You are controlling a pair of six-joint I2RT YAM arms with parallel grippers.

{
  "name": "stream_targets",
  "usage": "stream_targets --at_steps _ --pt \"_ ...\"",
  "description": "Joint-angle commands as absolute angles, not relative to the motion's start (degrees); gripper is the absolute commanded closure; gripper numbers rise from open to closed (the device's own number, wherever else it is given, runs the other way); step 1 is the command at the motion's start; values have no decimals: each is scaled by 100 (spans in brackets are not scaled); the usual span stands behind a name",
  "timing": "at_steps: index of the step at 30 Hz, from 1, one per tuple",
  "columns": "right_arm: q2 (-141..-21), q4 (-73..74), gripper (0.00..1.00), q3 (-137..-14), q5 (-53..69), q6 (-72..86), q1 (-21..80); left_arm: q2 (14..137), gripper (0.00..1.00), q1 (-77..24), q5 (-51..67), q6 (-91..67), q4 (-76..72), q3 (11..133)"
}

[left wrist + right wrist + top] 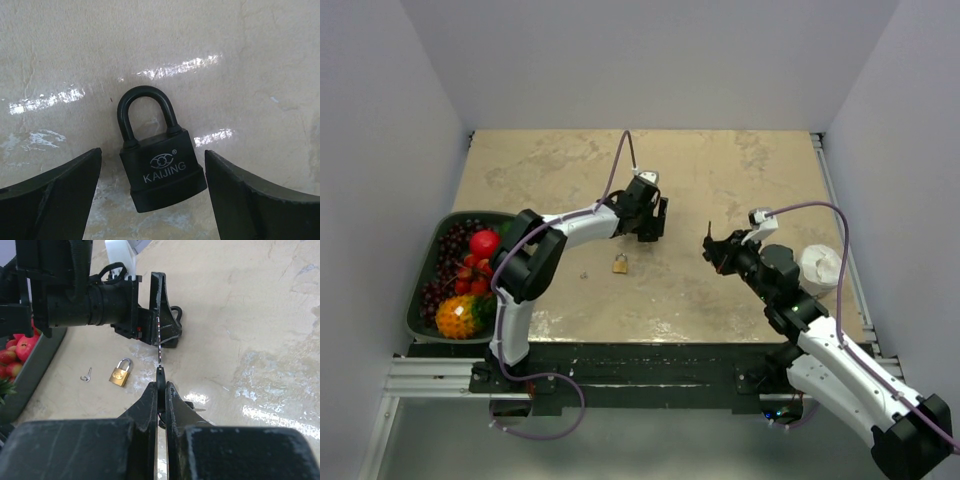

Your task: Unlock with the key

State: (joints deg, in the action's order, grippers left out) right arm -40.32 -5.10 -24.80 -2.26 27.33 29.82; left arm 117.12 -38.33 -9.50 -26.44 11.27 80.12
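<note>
Padlock (162, 172) (black) inside open left pincer (152, 152), shackle end pointing straight outward

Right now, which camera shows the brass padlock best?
Right wrist: the brass padlock lies unobstructed, with shackle and body distinct. The top view shows it only as a tiny shape, and the left wrist view shows only a black padlock.

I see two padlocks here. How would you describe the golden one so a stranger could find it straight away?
On the tan table, follow the left arm to its end effector near the middle. The brass padlock lies just on its near side, out in the open. Unlike the black padlock between the end effector's fingers, it is gold with a silver shackle.
</note>
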Motion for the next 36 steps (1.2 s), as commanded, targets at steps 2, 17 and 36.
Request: stream_targets --at_steps 2,17,36 --pt "-3911 -694 100 -2435 -299 2716 2971 11891 14 -3832 -1195 -2725 1512 8385" --pt "-4025 -852 100 -2347 -220 2821 2962 12208 21 -3990 -1371 -2408 2100 8569" --pt "-4385 -1090 100 -2356 193 2803 2988 11788 100 -3727 438 -2768 1286 8114"
